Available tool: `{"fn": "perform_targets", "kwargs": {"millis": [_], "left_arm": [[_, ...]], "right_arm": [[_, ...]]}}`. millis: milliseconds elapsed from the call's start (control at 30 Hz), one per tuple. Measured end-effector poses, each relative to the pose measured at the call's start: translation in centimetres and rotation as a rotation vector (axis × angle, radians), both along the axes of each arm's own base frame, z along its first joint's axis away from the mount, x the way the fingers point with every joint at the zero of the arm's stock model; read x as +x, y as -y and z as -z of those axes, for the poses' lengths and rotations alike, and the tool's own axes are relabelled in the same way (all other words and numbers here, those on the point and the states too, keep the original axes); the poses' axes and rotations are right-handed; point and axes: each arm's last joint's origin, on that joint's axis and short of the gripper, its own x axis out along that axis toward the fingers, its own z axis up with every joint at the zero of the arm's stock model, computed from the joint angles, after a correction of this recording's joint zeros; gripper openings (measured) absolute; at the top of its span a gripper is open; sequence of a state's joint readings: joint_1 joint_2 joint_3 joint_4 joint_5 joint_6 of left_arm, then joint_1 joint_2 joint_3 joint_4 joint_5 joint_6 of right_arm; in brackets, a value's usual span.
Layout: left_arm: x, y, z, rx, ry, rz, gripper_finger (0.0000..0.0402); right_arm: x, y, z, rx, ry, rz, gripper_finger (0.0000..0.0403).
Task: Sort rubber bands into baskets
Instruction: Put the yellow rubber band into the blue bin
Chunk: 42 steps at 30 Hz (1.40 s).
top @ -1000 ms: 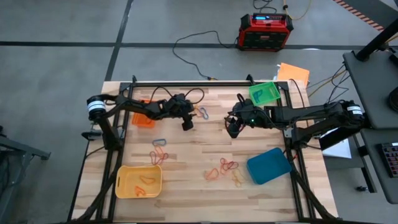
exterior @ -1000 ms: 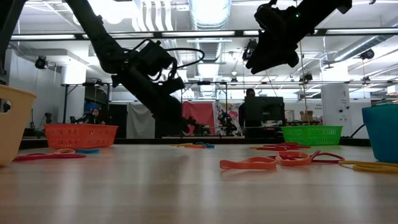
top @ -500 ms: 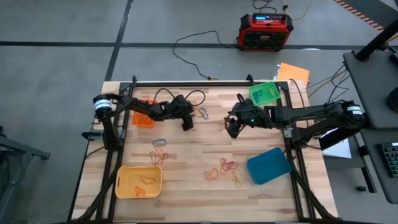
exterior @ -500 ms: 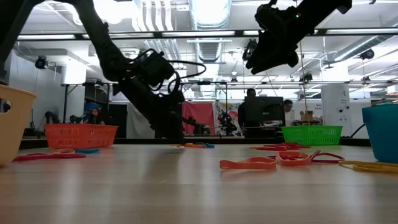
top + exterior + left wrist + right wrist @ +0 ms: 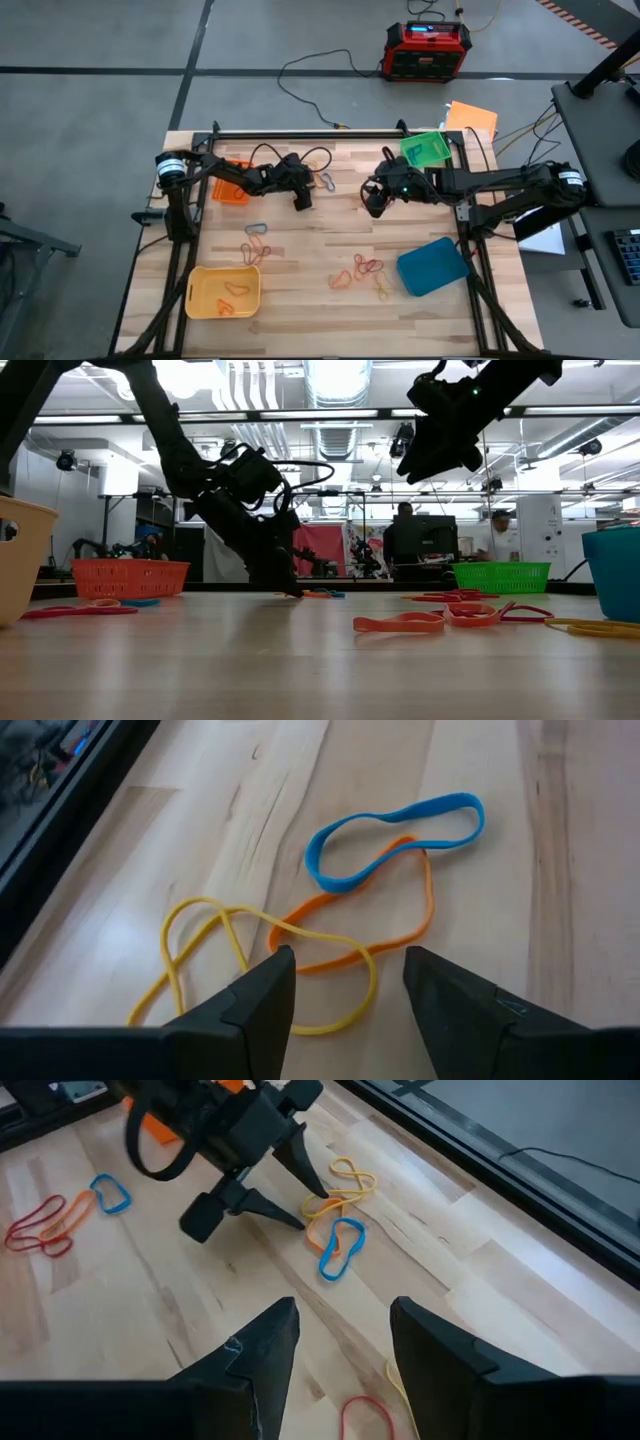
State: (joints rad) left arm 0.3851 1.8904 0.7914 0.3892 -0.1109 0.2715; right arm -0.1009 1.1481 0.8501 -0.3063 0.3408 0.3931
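Since a second ago the left arm has swung its shoulder end inward a little and its gripper has dropped lower toward the wood; the right arm has barely shifted. The left gripper [image 5: 302,201] now sits just over a small cluster near the table's far edge — a blue band [image 5: 393,836], an orange band [image 5: 365,932] and a yellow band [image 5: 215,948] tangled together — with its jaws apart and nothing between them, fingertips straddling the orange and yellow loops. The right gripper [image 5: 373,208] hovers mid-table, raised off the surface, jaws also apart and empty. Progress looks early: the yellow basket [image 5: 196,297] holds a few orange bands, the orange basket [image 5: 228,195], green basket [image 5: 427,150] and blue basket [image 5: 432,266] show little or nothing I can make out. Still loose on the table [image 5: 300,320] — a red and blue group [image 5: 255,245] near the left side, a red, orange and yellow pile [image 5: 362,272] beside the blue basket, plus the cluster under the left gripper. Most of the sorting is left, and the next pick seems to be from that far cluster.
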Motion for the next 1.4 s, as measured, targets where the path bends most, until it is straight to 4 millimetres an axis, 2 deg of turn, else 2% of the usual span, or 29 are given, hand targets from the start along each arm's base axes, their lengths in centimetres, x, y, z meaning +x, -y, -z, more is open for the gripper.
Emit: {"fn": "perform_targets", "kwargs": {"millis": [267,367,467,667,900,1133,1400], "left_arm": [[-0.1,-0.2,0.0,0.003,-0.009,-0.007,0.0175],[-0.2,-0.2,0.1,-0.002,-0.019,-0.009,0.0163],[-0.3,-0.2,0.2,-0.004,-0.024,-0.007,0.0129],[-0.3,-0.1,0.3,-0.017,-0.03,-0.006,0.0015],[-0.4,0.4,-0.3,-0.016,-0.032,-0.001,0.0001],[-0.2,2.1,-4.0,0.014,0.073,0.057,0.0],[-1.1,4.0,-9.5,0.005,0.27,0.166,0.0]], "right_arm": [[-0.1,0.4,0.1,0.001,-0.009,0.016,0.0157],[-0.1,0.4,0.1,0.0,-0.01,0.015,0.0157],[-0.1,0.4,0.1,0.0,-0.011,0.015,0.0157],[-0.1,0.4,0.1,-0.001,-0.012,0.014,0.0157],[-0.1,0.4,0.1,0.001,-0.011,0.014,0.0157],[-0.1,0.3,0.1,0.0,-0.013,0.011,0.0157],[0.1,-0.5,1.0,-0.065,0.02,-0.068,0.0157]]}}
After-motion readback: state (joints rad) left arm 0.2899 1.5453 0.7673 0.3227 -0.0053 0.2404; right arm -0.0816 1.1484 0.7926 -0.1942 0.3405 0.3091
